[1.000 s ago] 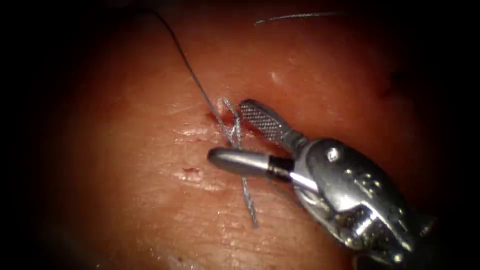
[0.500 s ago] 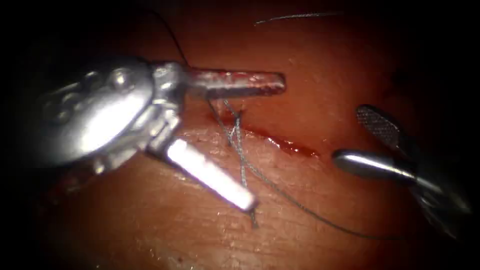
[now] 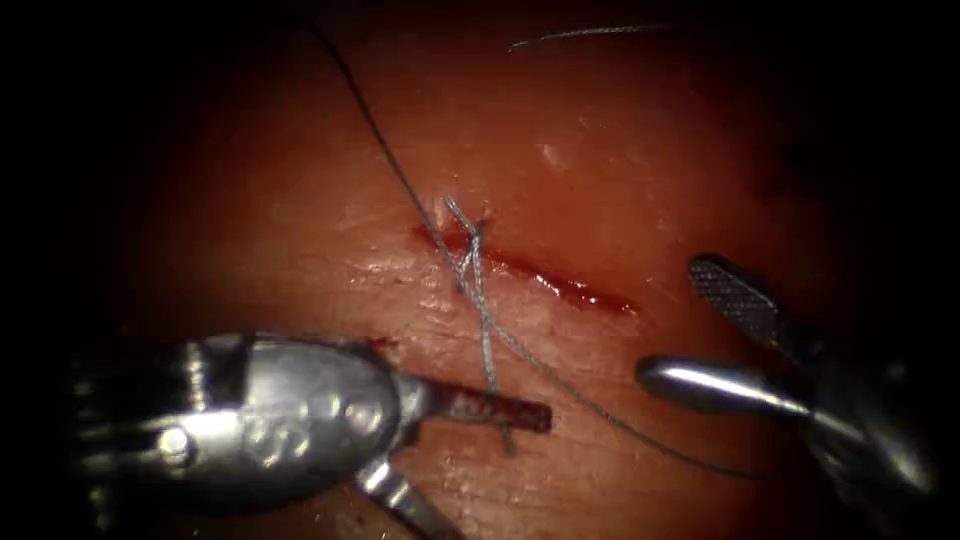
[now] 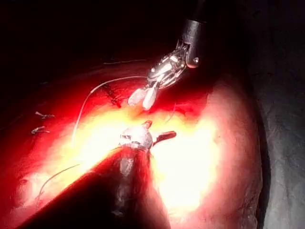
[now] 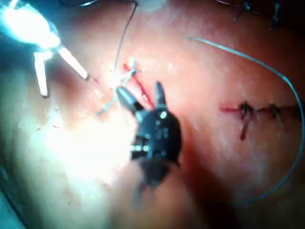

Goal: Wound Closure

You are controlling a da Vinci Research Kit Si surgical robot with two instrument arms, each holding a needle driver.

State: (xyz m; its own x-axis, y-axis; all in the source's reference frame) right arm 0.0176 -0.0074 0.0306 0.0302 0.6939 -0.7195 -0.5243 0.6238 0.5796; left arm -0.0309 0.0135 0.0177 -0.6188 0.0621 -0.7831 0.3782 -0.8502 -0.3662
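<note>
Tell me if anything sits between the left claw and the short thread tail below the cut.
Nothing visible does. The left claw is open, empty, one jaw reaching the thread tail hanging from the knot over the cut. The right claw is open, empty, off right.

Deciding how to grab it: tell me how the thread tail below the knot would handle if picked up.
The thread tail is thin and curves loosely on the tissue, so probably floppy and light. Anchored at the knot, it should pivot there. One jaw of the open left tool reaches over it.
</note>
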